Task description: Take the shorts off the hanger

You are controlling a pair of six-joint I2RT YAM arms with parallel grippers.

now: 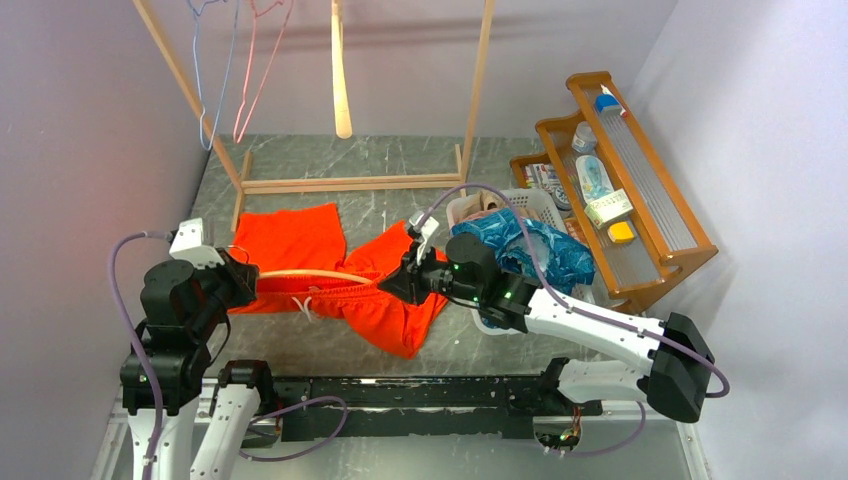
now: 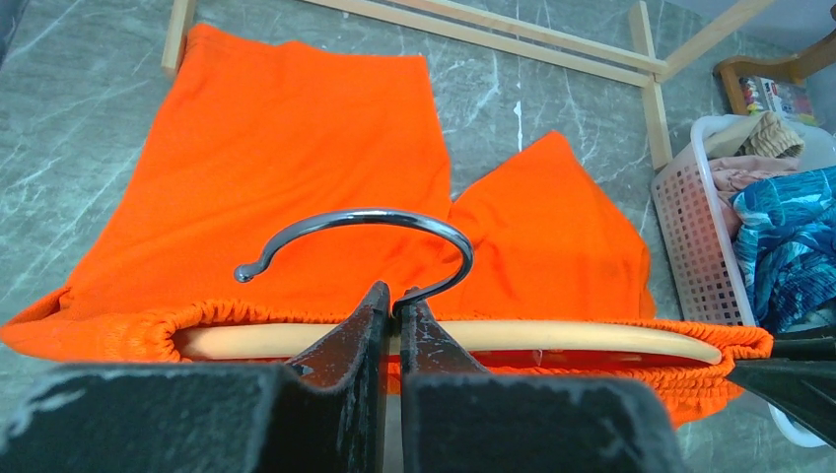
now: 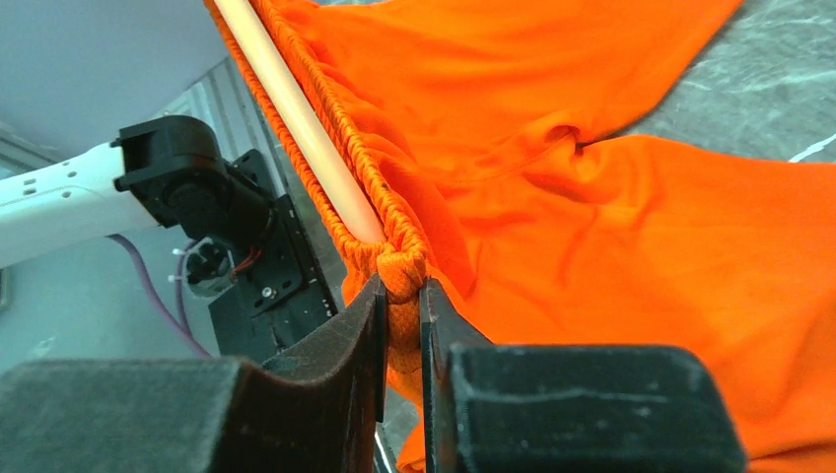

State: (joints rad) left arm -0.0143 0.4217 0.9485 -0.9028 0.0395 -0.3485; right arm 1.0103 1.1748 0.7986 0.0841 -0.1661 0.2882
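The bright orange shorts lie spread on the table, their waistband stretched over a pale wooden hanger with a metal hook. My left gripper is shut on the base of the hanger's hook. My right gripper is shut on the right end of the orange waistband, just past the hanger's tip. The blue patterned shorts, the pink pair and the tan pair lie in the basket.
A white plastic basket stands to the right of the orange shorts. Behind them is a wooden clothes rack with empty hangers. A wooden shelf with toiletries stands at the far right.
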